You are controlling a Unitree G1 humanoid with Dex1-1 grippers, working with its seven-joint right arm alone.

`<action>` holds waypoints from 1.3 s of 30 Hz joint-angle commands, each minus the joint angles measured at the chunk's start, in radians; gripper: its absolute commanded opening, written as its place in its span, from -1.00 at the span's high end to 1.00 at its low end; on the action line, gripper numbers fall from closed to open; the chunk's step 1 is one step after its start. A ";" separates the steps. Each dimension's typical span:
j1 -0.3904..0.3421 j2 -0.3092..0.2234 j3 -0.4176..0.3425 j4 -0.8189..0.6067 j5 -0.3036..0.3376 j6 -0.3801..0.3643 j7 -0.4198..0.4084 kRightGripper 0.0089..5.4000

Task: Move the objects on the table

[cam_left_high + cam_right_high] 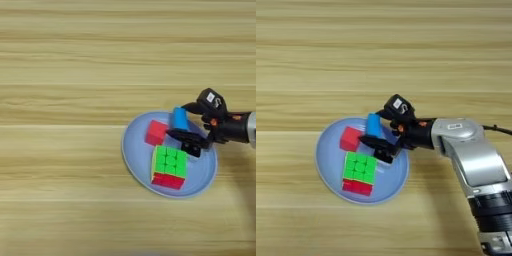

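Right now the gripper (pixel 374 131) is clamped on the blue bar (pixel 374 125) at the plate's (pixel 331 170) twelve o'clock, beside the red cube (pixel 350 138).

black gripper finger over plate, blue bar (pixel 179 119) partly covered

You get bright, even overhead light; soft blur overall. Table (pixel 75 60) shows no glare, faint shadow under the arm (pixel 476 170) toward 5 o'clock.
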 commanded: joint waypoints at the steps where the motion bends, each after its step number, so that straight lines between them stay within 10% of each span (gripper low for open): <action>1: -0.029 -0.036 -0.011 -0.022 -0.010 -0.051 -0.018 -0.67; 31: -0.064 -0.012 0.029 0.045 -0.014 -0.069 -0.021 -0.66; 39: -0.112 -0.011 -0.014 0.044 0.014 -0.075 -0.028 -0.98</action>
